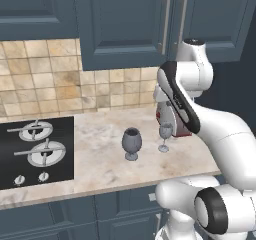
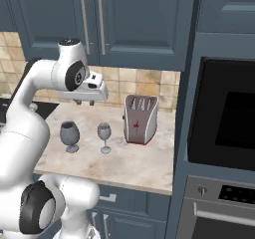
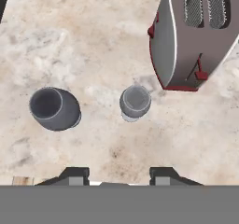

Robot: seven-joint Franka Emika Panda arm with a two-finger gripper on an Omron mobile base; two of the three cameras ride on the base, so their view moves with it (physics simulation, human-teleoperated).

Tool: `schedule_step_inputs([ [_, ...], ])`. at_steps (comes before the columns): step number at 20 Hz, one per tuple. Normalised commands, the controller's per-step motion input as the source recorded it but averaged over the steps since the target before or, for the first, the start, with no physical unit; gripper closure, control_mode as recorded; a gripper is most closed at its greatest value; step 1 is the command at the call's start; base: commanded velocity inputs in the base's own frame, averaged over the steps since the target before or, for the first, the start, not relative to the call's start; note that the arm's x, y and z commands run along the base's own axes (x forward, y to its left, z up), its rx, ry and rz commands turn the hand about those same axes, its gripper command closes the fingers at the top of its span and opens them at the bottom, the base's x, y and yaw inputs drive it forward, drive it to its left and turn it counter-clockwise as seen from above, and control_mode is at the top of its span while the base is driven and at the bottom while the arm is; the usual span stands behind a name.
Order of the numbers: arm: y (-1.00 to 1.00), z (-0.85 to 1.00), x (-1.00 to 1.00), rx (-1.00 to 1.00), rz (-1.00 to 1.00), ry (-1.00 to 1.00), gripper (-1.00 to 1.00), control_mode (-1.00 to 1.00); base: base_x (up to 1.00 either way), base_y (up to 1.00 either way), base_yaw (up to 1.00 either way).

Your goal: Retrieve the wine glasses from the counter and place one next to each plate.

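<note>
Two wine glasses stand upright on the beige counter [image 1: 100,166]. The dark grey goblet [image 1: 131,142] [image 2: 69,134] [image 3: 53,108] is on the left. The slimmer clear glass [image 1: 165,135] [image 2: 104,133] [image 3: 135,101] is a short way to its right, apart from it. My gripper [image 2: 85,102] [image 3: 119,175] hangs well above the counter and points straight down. It is open, with nothing between its fingers. In the hand view both glasses lie beyond the fingertips, the clear one nearly in line with the gap. The plates are out of view.
A silver toaster [image 2: 141,118] [image 3: 196,36] stands just right of the clear glass, near the tile backsplash. The black gas hob [image 1: 35,151] is set into the counter at the left. Dark blue wall cabinets [image 2: 134,19] hang overhead, and an oven column [image 2: 224,113] closes the right side.
</note>
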Motion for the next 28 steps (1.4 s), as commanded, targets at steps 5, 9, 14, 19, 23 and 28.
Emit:
schedule_step_inputs([
  [5, 0.0, 0.0, -0.47, 0.01, 0.0, -0.05, -1.0, -1.0, 0.0, 0.0, 0.0],
  [9, 0.0, 0.0, -0.94, 0.05, -0.18, -0.15, -1.0, -1.0, 0.0, 0.0, 0.0],
  [14, -0.01, 0.0, -0.69, 0.21, -0.38, -0.05, -1.0, -1.0, 0.0, 0.0, 0.0],
  [19, 0.0, 0.0, -0.42, 0.32, -0.43, 0.0, -1.0, -1.0, 0.0, 0.0, 0.0],
  [23, -0.01, 0.0, -0.28, 0.39, -0.35, 0.0, -1.0, -1.0, 0.0, 0.0, 0.0],
  [28, -0.03, -0.03, -0.04, 0.41, -0.2, 0.0, -1.0, -1.0, 0.0, 0.0, 0.0],
])
